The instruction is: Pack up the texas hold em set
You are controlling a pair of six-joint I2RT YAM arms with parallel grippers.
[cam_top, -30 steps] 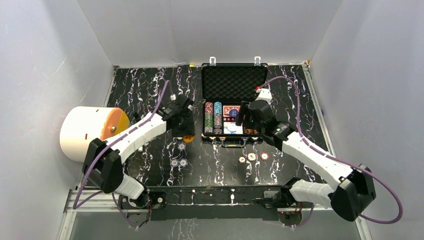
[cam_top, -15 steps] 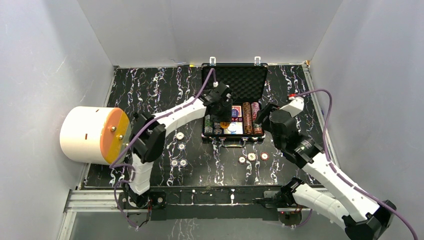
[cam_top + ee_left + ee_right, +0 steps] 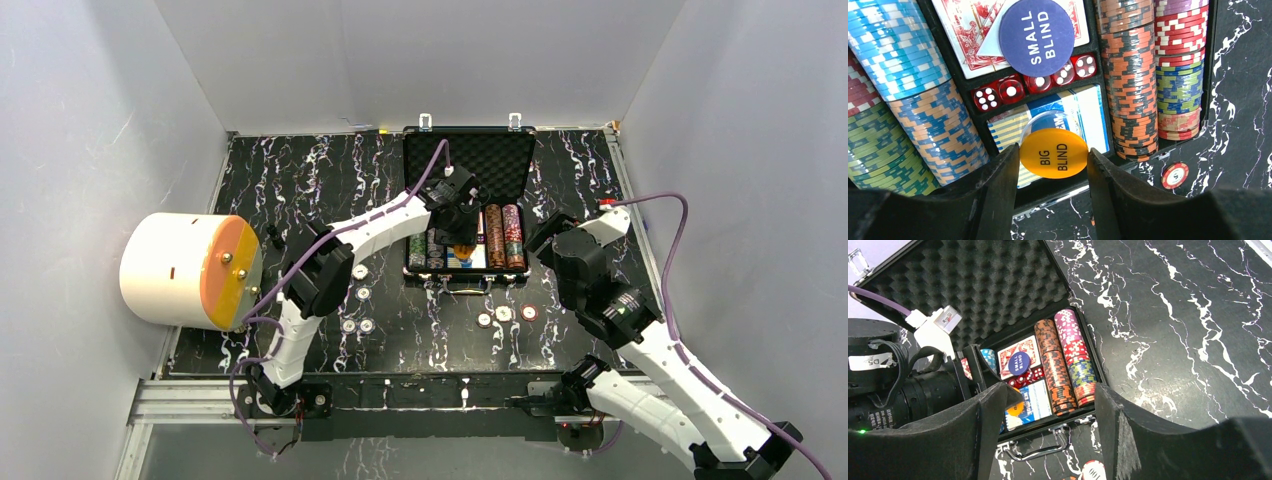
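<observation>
The black briefcase (image 3: 468, 160) lies open at the table's far middle, foam lid up. Rows of poker chips (image 3: 1130, 85) fill its tray beside a red card deck (image 3: 968, 35), a blue SMALL BLIND button (image 3: 1036, 36), red dice (image 3: 1035, 85) and a blue deck (image 3: 1083, 115). My left gripper (image 3: 1054, 150) hangs over the tray's front, part open around an orange BIG BLIND button (image 3: 1054, 156). My right gripper (image 3: 1050, 390) is open and holds nothing, just right of the case (image 3: 998, 290). Loose chips (image 3: 504, 314) lie in front of the case, and others (image 3: 358, 325) to its front left.
A big white drum with an orange face (image 3: 185, 268) lies at the table's left edge. White walls close in the table on three sides. The case's chrome handle (image 3: 1035, 447) points toward the arm bases.
My left arm swung from the table left of the case to over its tray, carrying the orange button. My right arm drew back from over the case to its right side.
</observation>
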